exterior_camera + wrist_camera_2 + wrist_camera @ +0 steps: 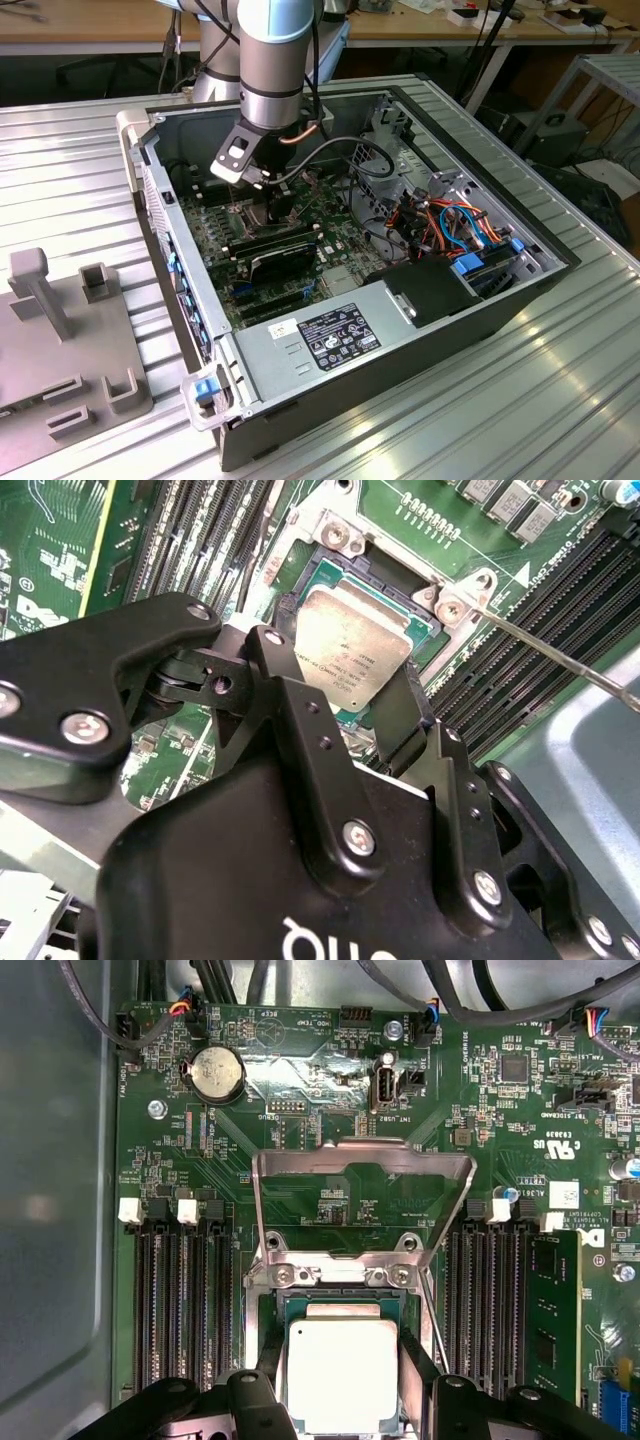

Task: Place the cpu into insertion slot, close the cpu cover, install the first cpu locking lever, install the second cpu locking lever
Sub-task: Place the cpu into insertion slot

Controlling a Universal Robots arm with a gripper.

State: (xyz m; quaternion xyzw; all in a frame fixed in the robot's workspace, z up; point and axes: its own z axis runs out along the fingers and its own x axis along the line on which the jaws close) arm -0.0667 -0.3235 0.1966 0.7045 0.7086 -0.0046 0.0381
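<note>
Down inside the open computer case (300, 425), at about eleven o'clock from the labelled power supply (335, 335) in the exterior view, the gripper (262, 195) is clenched on the cpu (342, 1375), gripping two opposite edges. The cpu sits over the insertion slot (335, 1276); whether it is fully seated I cannot tell. The cpu cover (300, 1160) stands swung up off the slot. Black memory slots (180, 1300) flank the slot on both sides.

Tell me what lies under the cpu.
Under the cpu, held in the gripper, the insertion slot shows as a dark frame and silver rim around it. Its pin field is covered by the chip.
</note>
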